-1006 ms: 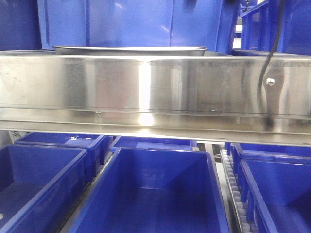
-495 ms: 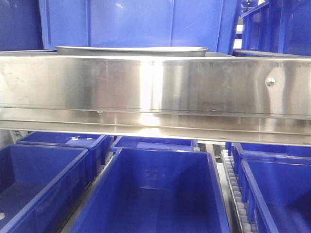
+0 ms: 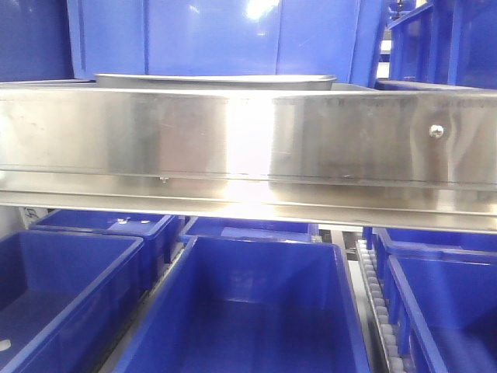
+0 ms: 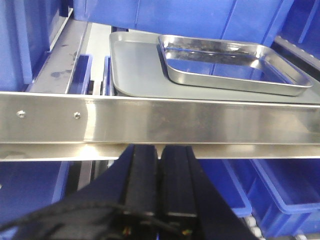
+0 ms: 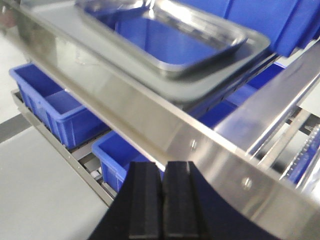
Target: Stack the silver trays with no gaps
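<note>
1. Front view: a steel rail [image 3: 248, 148] spans the frame. Above it only the rim of a tray [image 3: 217, 80] shows, in front of a blue bin [image 3: 217, 35]. Below the rail, open blue bins [image 3: 248, 311] sit in rows, with a roller track [image 3: 377, 311] to their right. No end effector shows here.

2. Left wrist view: beyond the rail [image 4: 160, 122], a small shiny tray [image 4: 230, 65] lies inside a wider, duller tray [image 4: 135, 70]. The small tray sits toward the far right part of the wide one, its sides not parallel to the wide tray's rim. The left end effector [image 4: 161, 165] is below and in front of the rail, pads pressed together, holding nothing, well apart from the trays.

3. Right wrist view: the same pair is seen blurred, the shiny tray [image 5: 165, 37] resting in the wide tray [image 5: 220, 75] behind the rail [image 5: 150, 120]. The right end effector [image 5: 162, 195] has its pads together, empty, below the rail. Blue bins [image 5: 55, 107] sit on a lower rack.
</note>
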You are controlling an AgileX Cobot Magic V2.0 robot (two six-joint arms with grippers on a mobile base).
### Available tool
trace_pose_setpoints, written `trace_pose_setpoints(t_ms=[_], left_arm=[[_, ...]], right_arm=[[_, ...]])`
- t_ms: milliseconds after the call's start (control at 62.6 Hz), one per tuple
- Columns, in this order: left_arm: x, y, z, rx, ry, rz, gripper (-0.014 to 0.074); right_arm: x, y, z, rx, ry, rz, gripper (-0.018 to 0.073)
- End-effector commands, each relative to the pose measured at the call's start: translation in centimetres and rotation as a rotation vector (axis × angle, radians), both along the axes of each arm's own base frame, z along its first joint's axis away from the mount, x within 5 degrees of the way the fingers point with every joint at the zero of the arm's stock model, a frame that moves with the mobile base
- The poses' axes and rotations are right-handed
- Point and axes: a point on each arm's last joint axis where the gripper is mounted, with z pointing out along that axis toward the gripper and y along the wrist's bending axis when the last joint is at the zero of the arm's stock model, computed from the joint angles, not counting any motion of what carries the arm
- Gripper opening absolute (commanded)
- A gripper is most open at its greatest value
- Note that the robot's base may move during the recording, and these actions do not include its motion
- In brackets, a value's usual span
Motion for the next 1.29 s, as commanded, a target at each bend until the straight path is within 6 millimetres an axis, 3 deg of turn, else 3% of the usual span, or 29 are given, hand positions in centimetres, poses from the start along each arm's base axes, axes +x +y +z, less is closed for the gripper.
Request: trace_pose_setpoints(t_ms=[0, 671, 878, 1006, 1278], left_arm=[[0.2, -0.2, 1.6, -0.05, -0.122, -0.011, -0.0048], [0.2, -0.2, 1.2, -0.064, -0.082, 0.001, -0.0048], [-0.5, 0.6, 0.9, 0.006, -0.212, 0.114, -0.0048], [-0.8, 1.4, -1.3, 0.012, -0.335, 0.232, -0.0048], [-0.8, 2.1, -8.8, 0.013, -0.412, 0.355, -0.0048]], right_arm=[[-0.3, 0.2, 0.6, 0.053, -0.131, 0.06, 0.0016], [-0.2, 0.3, 0.4, 0.044, -0.138, 0.064, 0.0016], [-0.2, 0.3, 0.4, 0.044, -0.138, 0.064, 0.0016], [-0.2, 0.3, 0.4, 0.044, -0.138, 0.064, 0.0016], [-0.2, 0.3, 0.4, 0.044, -0.138, 0.064, 0.0016]])
